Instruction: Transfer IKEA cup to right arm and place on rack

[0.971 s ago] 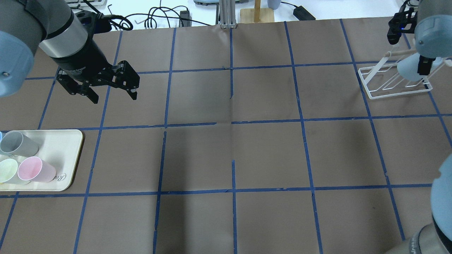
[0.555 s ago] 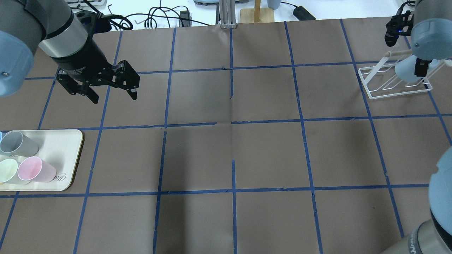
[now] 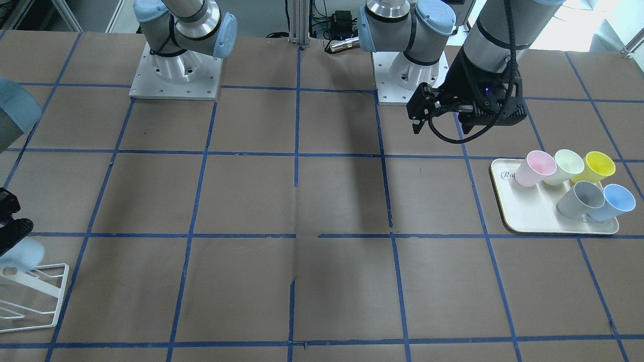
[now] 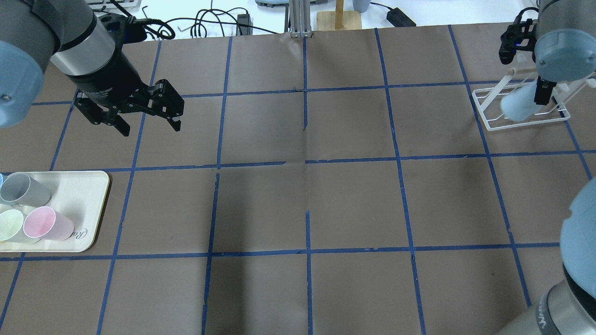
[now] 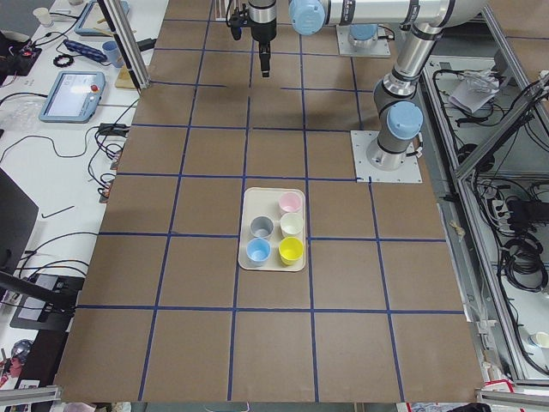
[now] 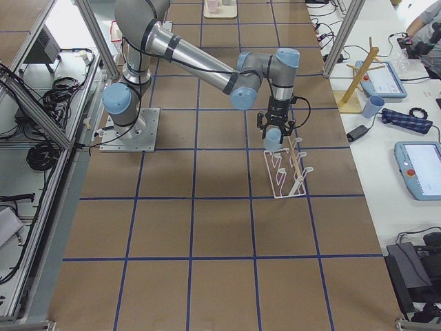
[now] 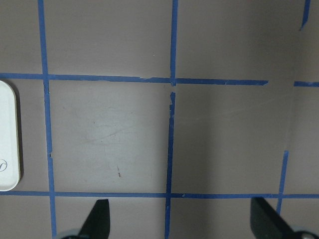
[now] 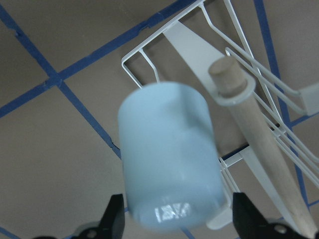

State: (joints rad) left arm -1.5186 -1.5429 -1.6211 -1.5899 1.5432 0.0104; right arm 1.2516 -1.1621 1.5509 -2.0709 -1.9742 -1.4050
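Right gripper [image 8: 179, 221], jaws spread and unclamped, with the small pale-blue plastic tumbler [image 8: 167, 154] blurred between them, just beside the wooden-knobbed peg [image 8: 227, 77] of the white wire rack [image 8: 192, 50]; the tumbler is already being let go at the rack

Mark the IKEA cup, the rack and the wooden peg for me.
IKEA cup [image 8: 169, 159]: right wrist view, blurred side wall.
rack [image 8: 192, 50]: right wrist view, flat white bar.
wooden peg [image 8: 225, 74]: right wrist view, rounded tip.
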